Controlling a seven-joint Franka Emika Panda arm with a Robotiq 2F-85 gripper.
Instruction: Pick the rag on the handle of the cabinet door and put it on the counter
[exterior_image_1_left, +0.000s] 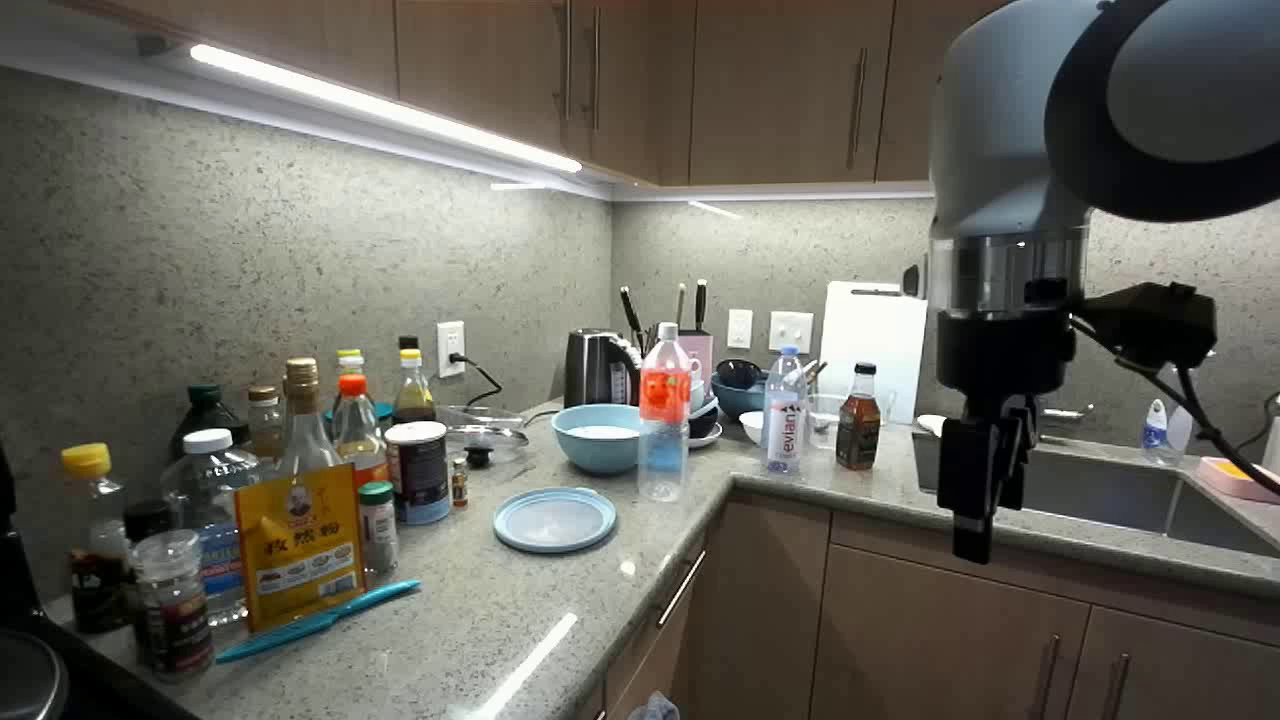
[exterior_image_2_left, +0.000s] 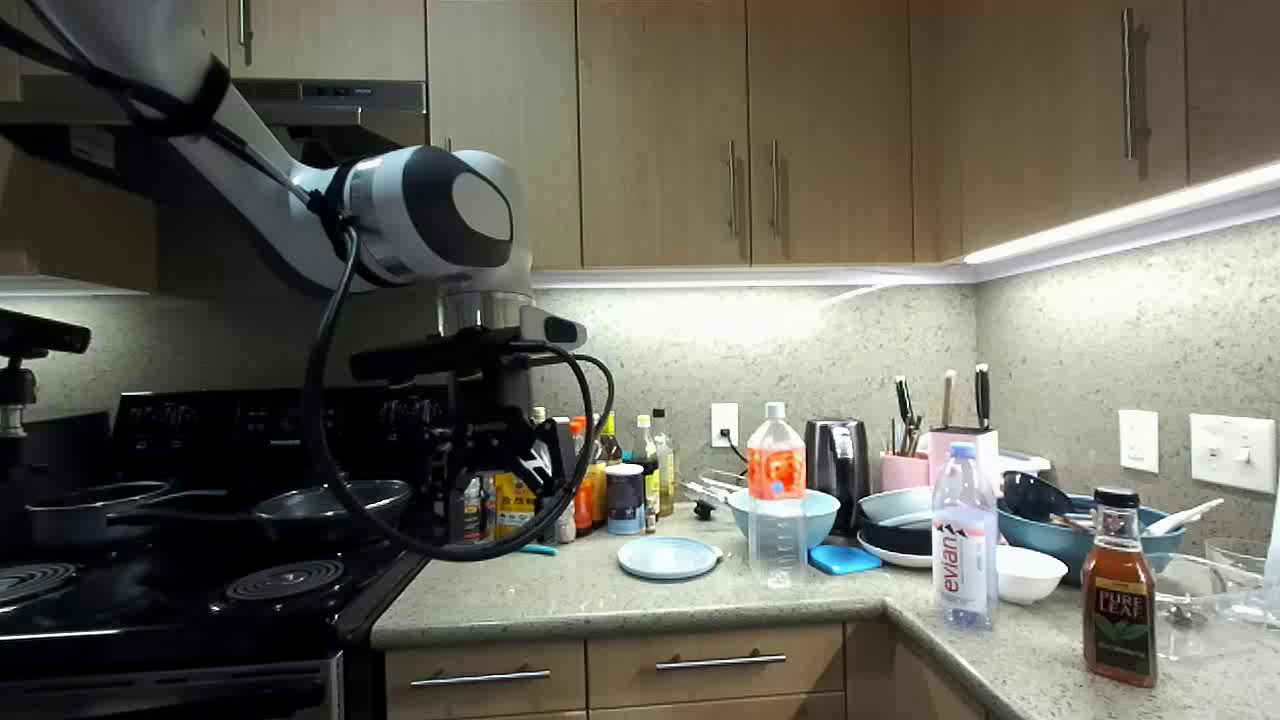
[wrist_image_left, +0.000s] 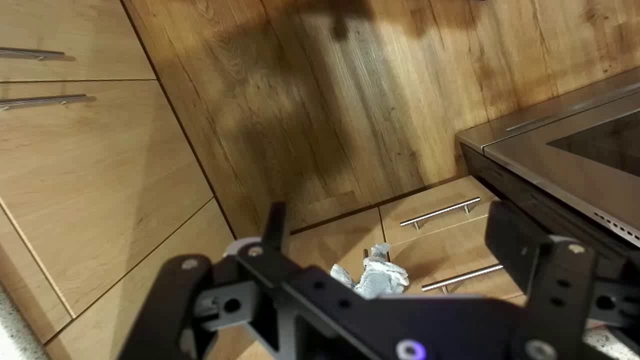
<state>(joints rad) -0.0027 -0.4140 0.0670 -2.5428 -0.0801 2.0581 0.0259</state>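
The rag (wrist_image_left: 382, 280) is grey-white and hangs bunched on a cabinet door handle (wrist_image_left: 365, 253) in the wrist view; its lower part there is hidden behind the gripper body. A bit of the rag (exterior_image_1_left: 655, 708) also shows at the bottom edge of an exterior view. My gripper (wrist_image_left: 387, 227) is open and empty, with its two fingers wide apart, high above and away from the rag. In both exterior views the gripper (exterior_image_1_left: 985, 525) (exterior_image_2_left: 495, 490) points down. The grey speckled counter (exterior_image_1_left: 480, 590) (exterior_image_2_left: 480, 605) shows in both exterior views.
A light blue lid (exterior_image_1_left: 555, 520), a blue bowl (exterior_image_1_left: 600, 440) and a tall plastic bottle (exterior_image_1_left: 662, 420) stand on the counter. Several sauce bottles crowd its back. Drawer handles (wrist_image_left: 462, 277) stick out beside the rag. The black stove (exterior_image_2_left: 200, 590) adjoins the counter.
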